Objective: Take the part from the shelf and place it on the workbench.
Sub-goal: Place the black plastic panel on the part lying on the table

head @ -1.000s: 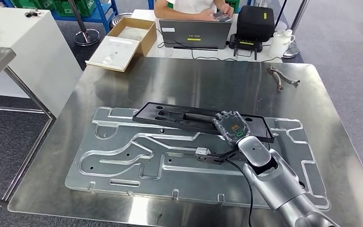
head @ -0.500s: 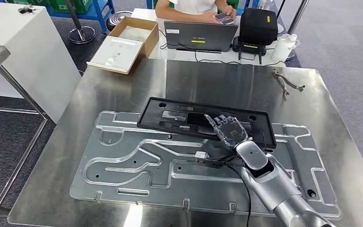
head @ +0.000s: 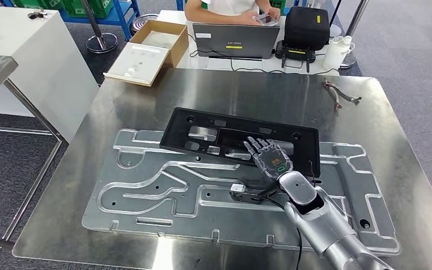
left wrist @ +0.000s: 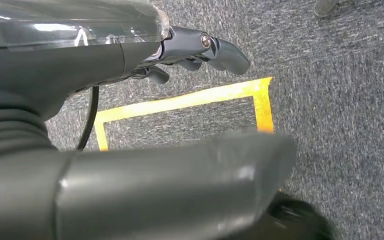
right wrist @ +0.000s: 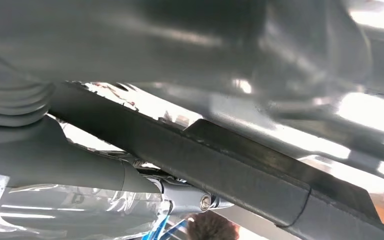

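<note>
The steel desk point(head: 146, 101) carries a large machined aluminium plate point(head: 163, 197) with routed channels, lying flat across its near half. The black part point(head: 202, 132), a long rectangular frame with cut-outs and holes, lies on the desk with its near long edge overlapping the far edge of the aluminium plate; it sits at a slight angle to the plate.

The right arm point(head: 326, 225) enters from the lower right and reaches over the plate. The right hand point(head: 270, 157) is on the near edge of the part, towards its right half, fingers point(head: 254, 147) extended over the frame. In the right wrist view the dark bar of the part point(right wrist: 240, 170) runs between the thumb and the fingers, but the hand is open and does not grasp it.

In the left wrist view the left hand point(left wrist: 130, 125) hangs over grey carpet marked with a yellow tape outline point(left wrist: 180, 102); its fingers point(left wrist: 225, 52) are extended with nothing in them.

Beyond the desk, a second table holds a laptop point(head: 233, 40), a black case point(head: 307, 27) and a white bottle point(head: 336, 52); a person point(head: 230, 8) sits behind the laptop. An open cardboard box point(head: 152, 50) stands at the far left corner. A small bundle of wires point(head: 340, 94) lies on the far right of the desk.
</note>
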`<state>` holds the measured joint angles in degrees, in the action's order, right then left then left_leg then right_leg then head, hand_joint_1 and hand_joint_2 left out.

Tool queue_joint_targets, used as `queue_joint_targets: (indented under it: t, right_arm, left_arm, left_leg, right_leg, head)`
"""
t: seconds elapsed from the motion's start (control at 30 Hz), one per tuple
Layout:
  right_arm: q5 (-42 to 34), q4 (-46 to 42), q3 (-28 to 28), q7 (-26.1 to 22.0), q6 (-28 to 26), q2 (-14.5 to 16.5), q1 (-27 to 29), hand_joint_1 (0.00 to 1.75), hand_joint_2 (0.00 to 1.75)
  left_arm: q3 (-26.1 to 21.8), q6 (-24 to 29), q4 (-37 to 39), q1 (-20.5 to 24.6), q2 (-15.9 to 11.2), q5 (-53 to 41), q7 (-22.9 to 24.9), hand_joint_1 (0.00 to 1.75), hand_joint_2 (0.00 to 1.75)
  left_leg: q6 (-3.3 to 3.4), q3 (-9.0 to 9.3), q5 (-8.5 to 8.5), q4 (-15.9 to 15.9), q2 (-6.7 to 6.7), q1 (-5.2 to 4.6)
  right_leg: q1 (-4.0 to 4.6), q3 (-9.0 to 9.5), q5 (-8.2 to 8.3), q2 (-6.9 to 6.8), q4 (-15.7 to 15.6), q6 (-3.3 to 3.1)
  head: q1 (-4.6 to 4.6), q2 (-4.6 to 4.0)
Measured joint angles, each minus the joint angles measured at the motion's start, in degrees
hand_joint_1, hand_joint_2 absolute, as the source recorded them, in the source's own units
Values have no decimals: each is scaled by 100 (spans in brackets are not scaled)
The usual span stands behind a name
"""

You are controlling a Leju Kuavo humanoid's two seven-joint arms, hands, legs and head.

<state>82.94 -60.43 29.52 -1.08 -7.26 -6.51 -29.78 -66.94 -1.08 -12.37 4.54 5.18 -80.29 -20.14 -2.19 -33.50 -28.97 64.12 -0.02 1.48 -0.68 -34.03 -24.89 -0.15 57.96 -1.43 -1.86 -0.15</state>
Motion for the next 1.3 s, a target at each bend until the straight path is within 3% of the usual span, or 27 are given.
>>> queue_joint_targets:
  t: [0.07,0.17,0.2,0.27,0.33,0.37,0.4,0.47,0.53,0.6,0.7,0.77,0.83,0.87,0.9,0.93,1.0,1.07,1.1,1.13,1.23,1.3]
  right_arm:
    - [2,8,-13,2,2,0,-16,0,0]
    - [5,43,-25,3,9,0,-14,0,0]
    - [6,57,-27,3,11,0,-13,0,0]
    - [11,79,-31,3,15,6,-13,0,0]
    - [23,104,-30,2,15,42,6,0,0]
    - [27,118,-30,2,14,72,17,0,0]
    - [28,132,-31,2,13,103,23,0,0]
    - [27,147,-34,4,10,155,11,0,0]
    - [30,153,-35,5,11,194,-27,0,0]
    - [39,163,-36,4,14,232,-55,0,0]
    - [51,188,-29,-8,16,253,-53,0,0]
    - [57,197,-18,-19,17,252,-46,0,0]
    - [57,206,-13,-19,17,251,-38,0,0]
    - [52,210,-13,-19,18,251,-37,0,0]
    - [47,213,-15,-16,22,251,-40,0,0]
    - [42,214,-19,-14,27,251,-46,0,0]
    - [40,218,-26,-10,44,251,-68,0,0]
    - [46,222,-27,-11,60,249,-78,0,0]
    - [55,228,-26,-12,64,245,-79,0,0]
    - [66,234,-25,-12,61,241,-76,0,0]
    - [115,248,-16,-12,14,236,-71,0,0]
    - [133,233,-7,-10,-15,236,-73,0,0]
  left_arm:
    - [-2,-1,0,15,0,7,3,0,0]
    - [-5,-1,0,15,0,10,13,0,0]
    - [-6,-1,0,16,0,10,17,0,0]
    - [-7,-1,0,22,0,10,25,0,0]
    - [-7,-1,0,25,0,9,29,0,0]
    - [-8,-1,0,22,0,9,32,0,0]
    - [-8,-1,0,18,0,9,35,0,0]
    - [-9,-1,0,14,0,9,40,0,0]
    - [-9,-1,0,20,1,6,42,0,0]
    - [-9,-1,0,22,2,3,43,0,0]
    - [-9,-1,0,15,2,3,44,0,0]
    - [-9,-1,0,5,6,0,45,0,0]
    - [-9,-1,0,3,5,-3,47,0,0]
    - [-9,0,0,3,2,-4,50,0,0]
    - [-9,1,0,2,-1,-5,53,0,0]
    - [-9,3,0,1,-2,-8,55,0,0]
    - [-9,10,0,6,-5,-16,58,0,0]
    - [-9,20,0,32,-18,-24,54,0,0]
    - [-9,25,0,44,-25,-27,50,0,0]
    - [-9,29,0,52,-31,-28,46,0,0]
    - [-9,36,0,46,-37,-28,38,0,0]
    - [-9,37,0,44,-37,-27,32,0,0]
  left_leg:
    - [61,268,108,-488,-4,-13]
    - [208,256,179,-556,-11,-37]
    - [263,233,228,-574,3,-35]
    - [356,149,335,-606,33,-26]
    - [390,23,421,-603,46,-34]
    - [389,-45,464,-598,47,-40]
    - [383,-110,507,-591,48,-44]
    - [355,-223,586,-578,45,-49]
    - [306,-293,655,-567,36,-55]
    - [233,-311,729,-574,24,-55]
    - [113,-349,799,-602,-7,-49]
    - [75,-478,482,-348,-19,-48]
    - [61,-665,-88,323,-14,-37]
    - [51,-722,-280,673,-13,-35]
    - [44,-713,-346,909,-13,-35]
    - [42,-636,-299,984,-12,-35]
    - [80,-148,-18,503,-11,-41]
    - [155,444,3,-296,2,-72]
    - [186,600,-62,-552,8,-95]
    - [211,659,-121,-682,14,-117]
    - [302,597,19,-771,30,-113]
    - [368,519,160,-824,54,-81]
  right_leg:
    - [13,-38,11,7,53,65]
    - [16,-65,66,22,43,188]
    - [6,-99,15,26,82,222]
    - [-14,-270,-338,29,435,265]
    - [-20,-521,-830,28,1124,289]
    - [-20,-598,-969,28,1417,299]
    - [-21,-588,-993,28,1548,304]
    - [-21,-241,-767,28,1186,287]
    - [-8,304,-569,44,396,240]
    - [26,538,-504,64,-9,184]
    - [29,457,-373,48,-73,71]
    - [4,354,-233,15,-119,-23]
    - [22,205,-113,-12,-114,-71]
    - [33,122,-63,-24,-98,-77]
    - [41,37,-14,-33,-78,-79]
    - [47,-39,27,-38,-59,-78]
    - [56,-177,99,-35,-11,-60]
    - [64,-261,162,-34,35,-16]
    - [61,-274,189,-40,49,14]
    - [55,-277,222,-47,49,50]
    - [39,-307,294,-42,17,169]
    - [28,-468,30,-20,306,232]
  head:
    - [1,0]
    - [2,0]
    - [2,0]
    - [2,0]
    - [2,0]
    - [2,0]
    - [2,0]
    - [2,0]
    - [2,0]
    - [2,0]
    - [1,0]
    - [1,0]
    - [1,0]
    - [1,0]
    - [2,0]
    - [2,0]
    - [2,0]
    - [1,0]
    - [1,0]
    - [2,0]
    - [3,0]
    - [3,0]
